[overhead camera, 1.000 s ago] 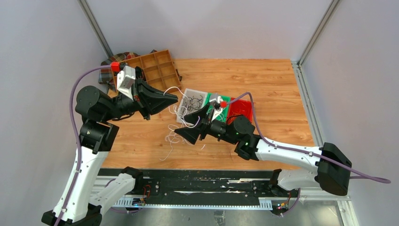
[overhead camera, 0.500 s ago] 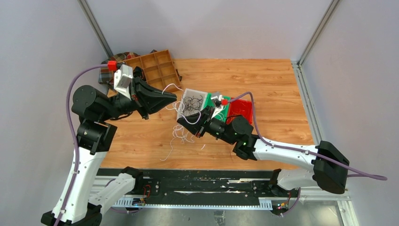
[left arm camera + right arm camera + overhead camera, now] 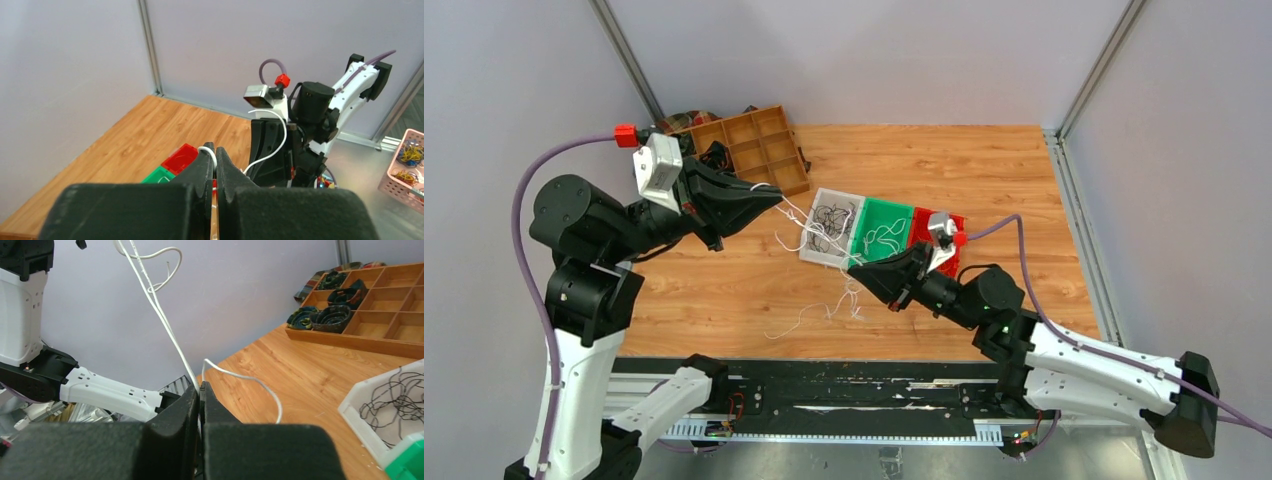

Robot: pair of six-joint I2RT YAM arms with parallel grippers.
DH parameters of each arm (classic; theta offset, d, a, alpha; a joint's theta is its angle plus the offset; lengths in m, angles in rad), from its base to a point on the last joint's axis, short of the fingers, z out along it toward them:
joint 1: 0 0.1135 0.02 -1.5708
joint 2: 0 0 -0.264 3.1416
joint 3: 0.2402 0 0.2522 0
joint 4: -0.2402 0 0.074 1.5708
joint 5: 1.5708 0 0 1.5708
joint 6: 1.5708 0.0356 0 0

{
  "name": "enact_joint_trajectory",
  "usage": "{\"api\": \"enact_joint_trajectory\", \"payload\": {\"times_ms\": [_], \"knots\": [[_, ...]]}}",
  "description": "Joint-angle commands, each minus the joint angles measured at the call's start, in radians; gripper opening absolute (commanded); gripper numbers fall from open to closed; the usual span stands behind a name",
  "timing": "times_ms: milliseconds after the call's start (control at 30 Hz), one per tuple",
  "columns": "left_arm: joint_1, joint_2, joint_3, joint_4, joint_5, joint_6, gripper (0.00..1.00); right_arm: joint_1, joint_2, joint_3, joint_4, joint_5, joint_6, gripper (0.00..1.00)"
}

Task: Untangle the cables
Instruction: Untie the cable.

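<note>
My left gripper [image 3: 774, 192] and right gripper [image 3: 856, 270] each clamp the white cables [image 3: 849, 300] — I'd call it partway — a snarl lies unsorted on the table [image 3: 984, 170].

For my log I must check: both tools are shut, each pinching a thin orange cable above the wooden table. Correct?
Only the colour is wrong: white, not orange. The left wrist view shows the left tool shut on a thin white cable, the right wrist view the right tool likewise, above the wooden table.
</note>
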Motion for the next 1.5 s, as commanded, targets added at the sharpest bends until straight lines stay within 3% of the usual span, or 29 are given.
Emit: {"api": "enact_joint_trajectory", "payload": {"times_ms": [0,67,167,233,333,567,733,1167,1333,1467], "knots": [[0.004,0.002,0.043,-0.006,-0.016,0.045,0.01,0.006,-0.062,-0.020,-0.260,0.060,-0.074,0.01],[0.004,-0.003,0.018,0.008,0.032,-0.002,0.01,0.000,-0.069,-0.003,-0.273,0.058,-0.085,0.01],[0.004,-0.022,-0.078,0.162,0.117,-0.175,0.01,0.000,-0.014,0.049,-0.247,0.031,-0.096,0.02],[0.004,-0.027,-0.138,0.263,0.146,-0.286,0.01,0.000,0.074,0.095,-0.190,-0.058,-0.099,0.25],[0.004,-0.011,-0.147,0.272,0.215,-0.301,0.01,0.000,0.162,0.174,-0.152,-0.167,-0.092,0.50],[0.004,-0.010,-0.096,0.081,0.276,-0.168,0.01,-0.007,0.051,0.283,-0.302,-0.105,-0.238,0.76],[0.004,-0.019,-0.092,-0.004,0.256,-0.087,0.01,-0.014,0.026,0.388,-0.389,-0.080,-0.327,0.82],[0.004,-0.019,-0.087,-0.072,0.239,-0.029,0.01,0.006,0.233,0.608,-0.418,-0.180,-0.398,0.82],[0.004,-0.020,-0.090,-0.086,0.242,-0.035,0.01,0.038,0.317,0.667,-0.421,-0.036,-0.447,0.82],[0.004,-0.025,-0.094,-0.126,0.244,-0.017,0.01,0.070,0.356,0.667,-0.351,0.146,-0.521,0.74]]}}
